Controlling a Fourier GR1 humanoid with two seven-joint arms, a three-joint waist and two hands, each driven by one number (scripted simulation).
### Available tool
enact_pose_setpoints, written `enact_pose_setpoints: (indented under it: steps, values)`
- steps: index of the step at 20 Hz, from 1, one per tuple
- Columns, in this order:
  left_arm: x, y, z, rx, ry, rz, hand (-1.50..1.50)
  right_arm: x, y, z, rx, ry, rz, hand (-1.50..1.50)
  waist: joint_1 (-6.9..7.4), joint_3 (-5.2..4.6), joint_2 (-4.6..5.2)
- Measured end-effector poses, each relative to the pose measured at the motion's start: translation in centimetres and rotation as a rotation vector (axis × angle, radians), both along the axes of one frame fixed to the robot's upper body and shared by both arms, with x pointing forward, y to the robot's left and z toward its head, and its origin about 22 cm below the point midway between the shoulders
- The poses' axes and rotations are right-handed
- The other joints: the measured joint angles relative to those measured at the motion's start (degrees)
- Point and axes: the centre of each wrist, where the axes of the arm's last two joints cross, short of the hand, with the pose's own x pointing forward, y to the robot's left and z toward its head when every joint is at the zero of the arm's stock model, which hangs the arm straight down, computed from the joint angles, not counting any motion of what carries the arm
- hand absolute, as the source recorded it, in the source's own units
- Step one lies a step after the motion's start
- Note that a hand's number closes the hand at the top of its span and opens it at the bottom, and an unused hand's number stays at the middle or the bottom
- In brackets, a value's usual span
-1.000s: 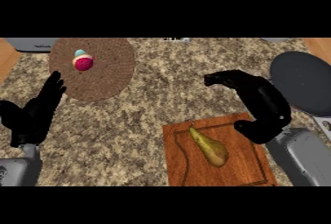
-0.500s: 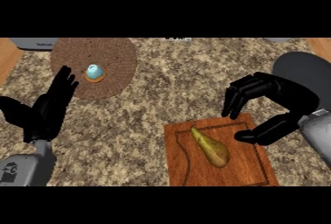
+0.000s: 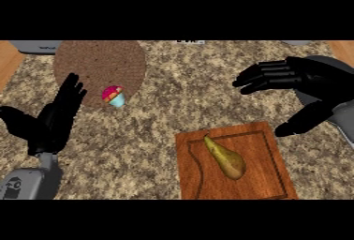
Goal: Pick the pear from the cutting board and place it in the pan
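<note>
Pear (image 3: pixel 226 158) lying on the board (image 3: pixel 266 164), narrow end toward the far left corner, untouched. Right hand (image 3: pixel 304 82) now up and to the right of the board, farther from the pear than half a second ago, when thumb and fingers hung just above the board's far right edge. Fingers (image 3: pixel 262 75) spread and slightly bent, thumb pointing down toward the board's right corner, nothing held. Judged from this: reach still being lined up, grasp not begun, whole task ahead.

Left hand (image 3: pixel 55 119) resting at the left, fingers straight and together, pointing up; shifted a little lower in view than before. Small pink-and-blue thing (image 3: pixel 114 96) on the round brown mat (image 3: pixel 100 65), now near the mat's near edge, lower than in the earlier views; what it is cannot be told.

Pan not clearly made out; grey shape (image 3: pixel 34 46) at the far left corner possibly part of one, another grey edge behind the right hand. Speckled table (image 3: pixel 187 93) under all.

No readable brand, label or writing; a small pale mark at the table's far edge too small to read.
</note>
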Motion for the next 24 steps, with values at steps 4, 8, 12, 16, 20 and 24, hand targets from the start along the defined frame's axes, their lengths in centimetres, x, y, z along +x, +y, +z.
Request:
enact_pose_setpoints:
  steps: [4,8,12,16,20,24]
  values:
    - [0.1,-0.9,0.2,-0.003,0.0,0.005,0.0,-0.7,3.0,0.8,-0.138,-0.098,0.062,-1.5,-0.52,-0.05,-0.25]
    - [-0.2,-0.5,-0.1,-0.005,0.004,0.005,0.0,-1.0,6.1,1.8,-0.275,-0.188,0.095,-1.5,-0.54,-0.09,-0.31]
    - [-0.3,-0.5,-0.4,-0.002,0.007,0.013,0.0,-2.2,8.5,0.8,-0.429,-0.24,0.133,-1.5,-0.83,-0.09,-0.37]
    - [-0.5,-0.5,0.0,-0.002,0.011,0.019,0.0,-3.1,9.4,0.1,-0.65,-0.273,0.147,-1.5,-0.94,-0.1,-0.45]
    - [-0.5,-0.2,-0.1,0.001,0.012,0.026,0.0,-4.6,10.1,-0.8,-0.786,-0.309,0.158,-1.5,-1.27,-0.09,-0.47]
    - [-0.9,0.0,0.0,0.0,0.007,0.032,0.0,-6.0,10.6,-1.5,-0.845,-0.362,0.169,-1.5,-1.37,-0.07,-0.45]
